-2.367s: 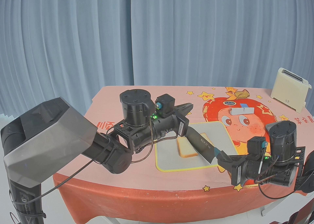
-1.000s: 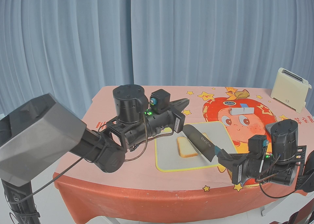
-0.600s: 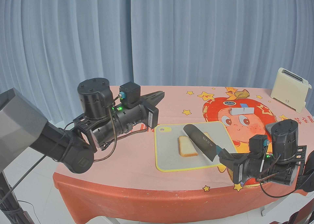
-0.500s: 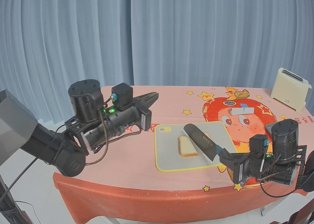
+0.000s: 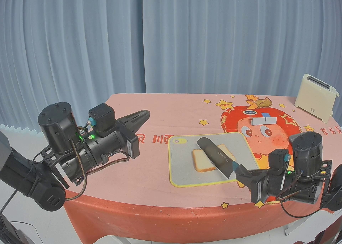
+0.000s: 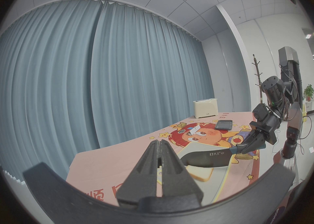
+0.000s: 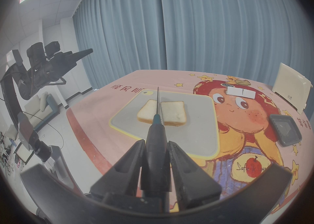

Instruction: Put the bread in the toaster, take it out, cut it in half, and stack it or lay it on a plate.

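Observation:
The toasted bread lies on the grey, yellow-rimmed cutting board. A dark knife lies across its middle, so one part of the bread shows on each side of the blade. My right gripper is shut on the knife's teal handle at the board's near right corner. My left gripper is shut on nothing and hangs over the table's left edge, well away from the board. The cream toaster stands at the far right corner. A dark square plate lies right of the board.
A small white block with a blue patch lies on the printed cloth behind the board. The table's left half is bare cloth. Curtains hang close behind the table.
My left arm has pulled back from beside the bread to the table's left edge, gripper still shut. The knife has shifted slightly to the left over the bread.

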